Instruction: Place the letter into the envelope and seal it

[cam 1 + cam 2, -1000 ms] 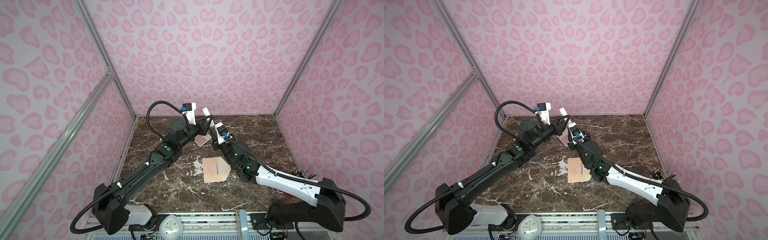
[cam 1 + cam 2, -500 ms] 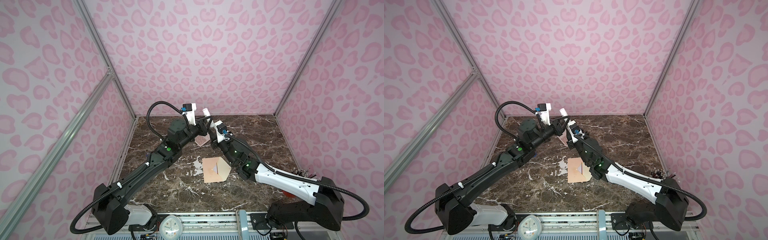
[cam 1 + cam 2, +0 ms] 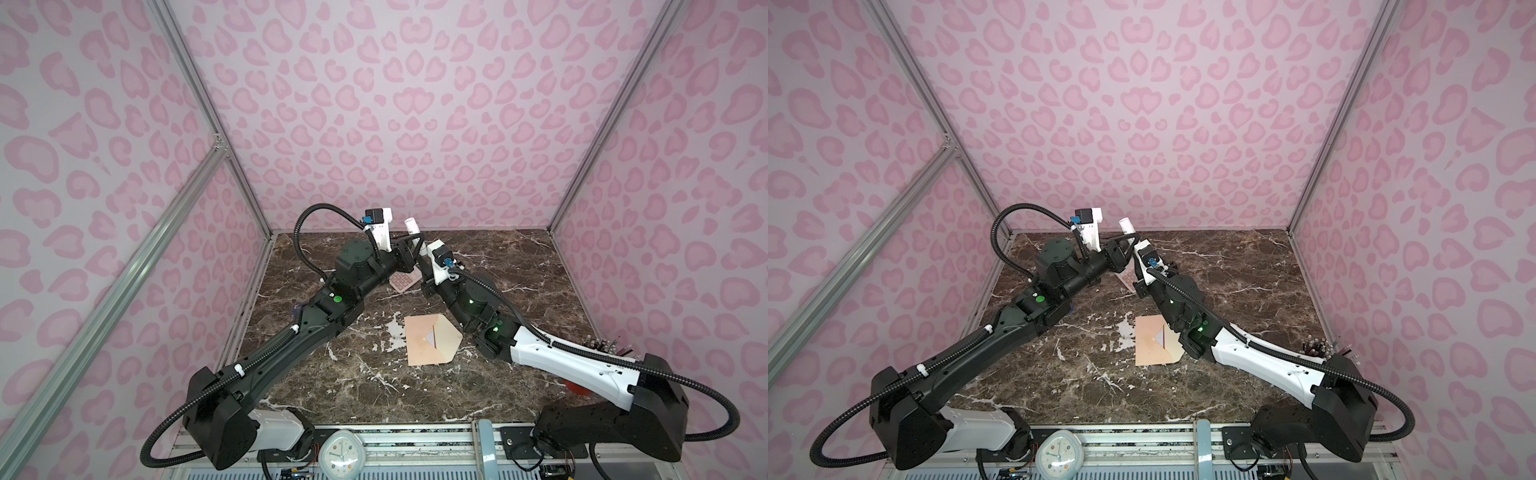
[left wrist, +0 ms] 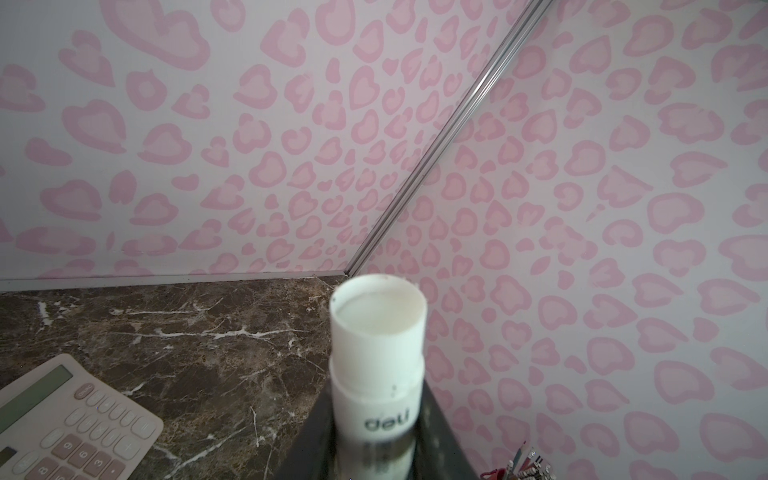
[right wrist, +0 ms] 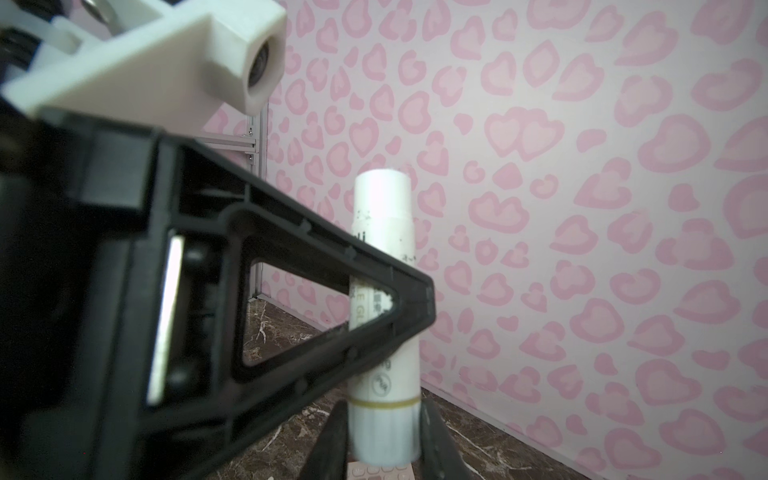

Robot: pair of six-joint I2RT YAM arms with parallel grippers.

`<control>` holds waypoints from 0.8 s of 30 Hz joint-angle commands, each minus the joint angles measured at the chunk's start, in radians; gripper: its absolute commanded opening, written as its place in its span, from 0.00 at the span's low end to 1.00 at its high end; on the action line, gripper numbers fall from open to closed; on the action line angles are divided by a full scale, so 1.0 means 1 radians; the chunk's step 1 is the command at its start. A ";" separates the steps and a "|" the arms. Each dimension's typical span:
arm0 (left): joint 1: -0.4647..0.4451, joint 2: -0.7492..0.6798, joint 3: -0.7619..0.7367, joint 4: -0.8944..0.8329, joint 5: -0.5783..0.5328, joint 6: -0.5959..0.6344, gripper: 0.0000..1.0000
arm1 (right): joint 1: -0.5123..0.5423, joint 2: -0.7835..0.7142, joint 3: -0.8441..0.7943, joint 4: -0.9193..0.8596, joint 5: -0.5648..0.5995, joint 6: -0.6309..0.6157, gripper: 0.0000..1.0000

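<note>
Three pink heart-patterned walls (image 3: pixel 395 124) enclose the cell and meet the dark marble tabletop (image 3: pixel 519 291) along its rear and side edges. In both top views, bare marble lies open across the right rear quarter and along the front strip. The left arm (image 3: pixel 291 345) and right arm (image 3: pixel 561 361) reach diagonally inward from the front corners. Their wrists converge above the rear centre-left of the tabletop, close to the rear wall. The envelope (image 3: pixel 419 349) (image 3: pixel 1150 340) lies flat near the table centre, between the two forearms and just beside the right one. Its paler pointed flap is folded out toward the right arm, and all four body edges rest on the marble. The calculator (image 3: pixel 403 279) (image 4: pixel 62 424) lies behind the envelope, well apart from it and partly under the two wrists. The left gripper (image 4: pixel 376 449) is clamped on the barrel of a white glue stick (image 3: pixel 411 227) (image 5: pixel 382 216), which is held raised above the table. The uncapped end of the stick points up toward the rear wall. The right gripper (image 5: pixel 382 453) is closed around the lower end of the same stick, with one finger against each side. The letter (image 3: pixel 433 336) shows only as a small pale grey-white patch at the mouth of the envelope. The rest of it is hidden inside.
</note>
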 commanded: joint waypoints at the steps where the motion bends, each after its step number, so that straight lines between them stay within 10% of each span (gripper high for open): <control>1: 0.001 -0.003 0.000 0.020 0.013 -0.005 0.04 | 0.002 0.005 0.009 -0.020 -0.007 -0.016 0.26; 13: 0.022 0.012 -0.009 0.043 0.155 -0.042 0.04 | -0.035 -0.032 0.059 -0.140 -0.166 0.096 0.20; 24: 0.132 0.036 -0.053 0.246 0.628 -0.209 0.04 | -0.177 -0.098 0.117 -0.241 -0.620 0.375 0.15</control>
